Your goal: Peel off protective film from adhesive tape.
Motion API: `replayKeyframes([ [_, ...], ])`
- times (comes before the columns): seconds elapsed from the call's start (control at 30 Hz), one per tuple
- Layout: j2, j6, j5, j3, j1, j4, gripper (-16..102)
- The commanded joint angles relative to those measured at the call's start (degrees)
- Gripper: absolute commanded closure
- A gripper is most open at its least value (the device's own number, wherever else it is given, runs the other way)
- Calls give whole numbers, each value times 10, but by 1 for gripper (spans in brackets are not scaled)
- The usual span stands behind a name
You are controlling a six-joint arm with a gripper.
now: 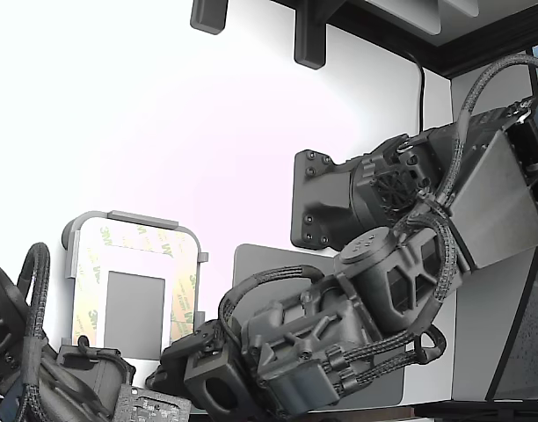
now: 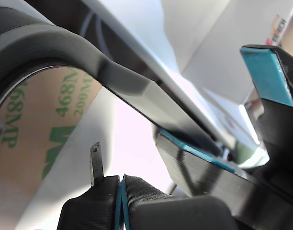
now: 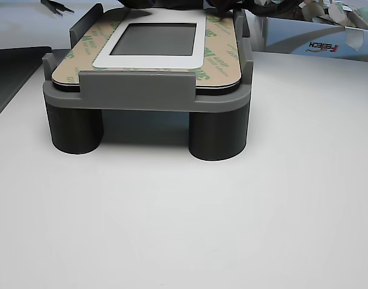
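- the fixture (image 3: 147, 96), a grey plastic cradle on two round legs, holds the white plate (image 3: 149, 61) on a white table (image 3: 184, 211); in the exterior view it stands at the lower left.
- the adhesive tape (image 1: 183, 294) frames the small grey rectangle (image 3: 155, 39) on the plate; its face carries the protective film (image 3: 219, 60), a tan liner printed with green 3m marks, which looks fully seated, with no lifted corner visible in any view.
- the gripper (image 2: 121, 184) hangs at the edge of the fixture, just beside the liner; in the wrist view two dark jaws near the film press together along a thin blue line, so it reads as clenched, with a thin metal tip (image 2: 95, 160) standing up beside them.
- whether any film lies between the jaws cannot be told; none shows there.
- a second, wider pair of blue-padded jaws (image 2: 265, 76) shows open on the far side of the wrist view; which arm it belongs to is unclear.
- judgement: the step in hand is starting a corner; the tip should catch only the liner edge, shallowly, without gouging the adhesive.
- judgement: once gripped, pull low and back along the strip, slowly, so the thin paper does not tear at the bend.
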Motion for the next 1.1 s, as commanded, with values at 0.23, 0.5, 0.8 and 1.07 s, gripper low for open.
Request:
replayKeyframes([
  [0.23, 6, -5, -6, -1, -14, -11, 97],
  [0.5, 12, 4, -1, -3, -8, 0, 97],
  [0.8, 14, 15, 1, -4, -4, 4, 97],
  [1.07, 14, 18, 1, -12, 0, 11, 97],
])
